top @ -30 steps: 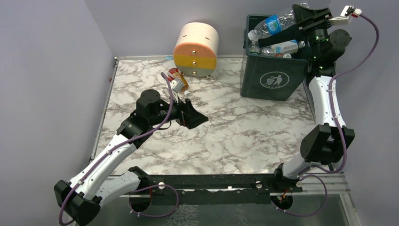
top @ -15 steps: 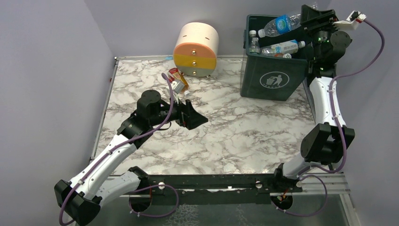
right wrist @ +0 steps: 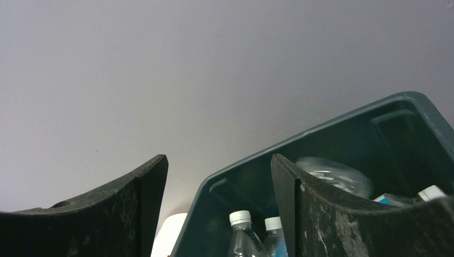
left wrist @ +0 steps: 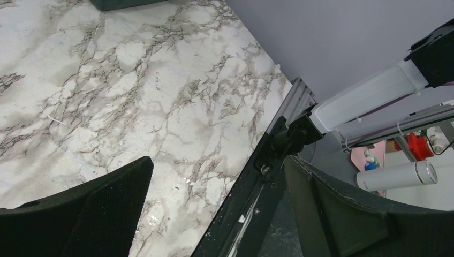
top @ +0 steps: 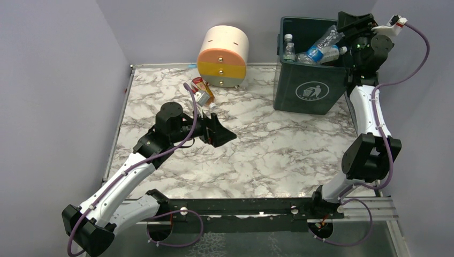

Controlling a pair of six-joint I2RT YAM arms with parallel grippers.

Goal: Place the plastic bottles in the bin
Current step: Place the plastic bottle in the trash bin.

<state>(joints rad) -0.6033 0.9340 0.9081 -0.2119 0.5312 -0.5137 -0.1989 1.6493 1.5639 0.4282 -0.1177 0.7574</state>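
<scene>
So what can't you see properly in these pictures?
- Top view: the bin's walls hide all but its top bottles, so they can't be counted.
- Top view: the loose bottles are small and crossed by the purple cable; number unclear.
- Right wrist view: one clear bottle is blurred; the fingers of the right hand cut off others.

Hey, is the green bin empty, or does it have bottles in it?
Not empty: several clear bottles lie piled inside the bin, reaching up near its rim.
</scene>
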